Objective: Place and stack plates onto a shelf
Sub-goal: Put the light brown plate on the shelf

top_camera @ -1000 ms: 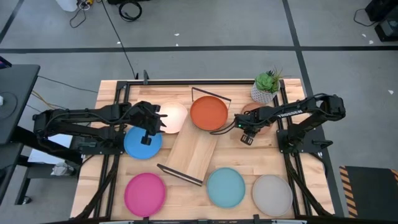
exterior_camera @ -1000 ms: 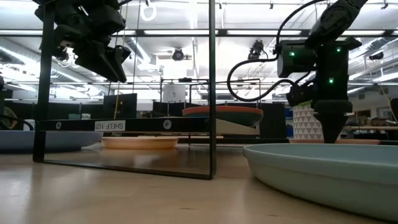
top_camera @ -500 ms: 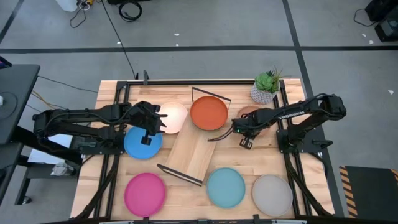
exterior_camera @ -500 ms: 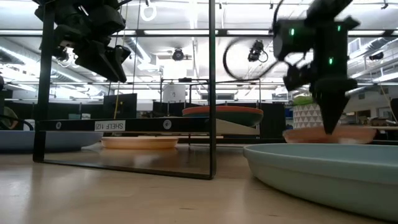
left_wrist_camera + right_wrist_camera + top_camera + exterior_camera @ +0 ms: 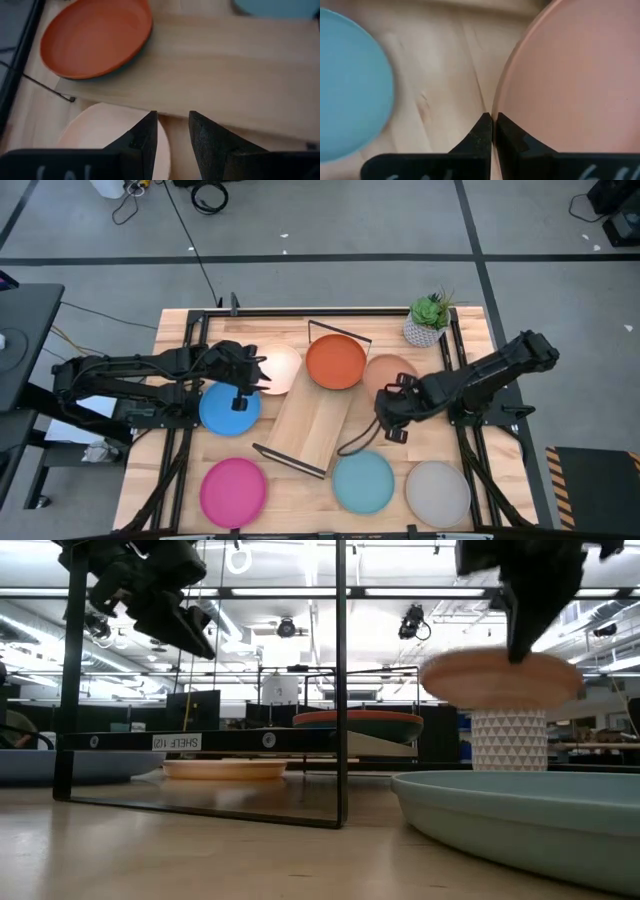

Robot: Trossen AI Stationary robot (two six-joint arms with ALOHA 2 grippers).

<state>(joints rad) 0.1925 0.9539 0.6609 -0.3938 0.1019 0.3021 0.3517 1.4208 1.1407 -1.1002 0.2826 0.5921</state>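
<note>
Now right end effector (image 5: 385, 406) pinches round terracotta plate's (image 5: 388, 370) rim, lifted.

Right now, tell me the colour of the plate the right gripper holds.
Terracotta: the plate pinched by the right gripper shows best in the right wrist view.

Grey floor (image 5: 330, 230), bright ceiling lights (image 5: 300, 595)

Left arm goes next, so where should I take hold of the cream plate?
Take the cream plate by its raised rim on the side toward the left gripper, from above, one of the jaws inside. It lies flat, and its far side crowds the shelf and orange plate.
</note>
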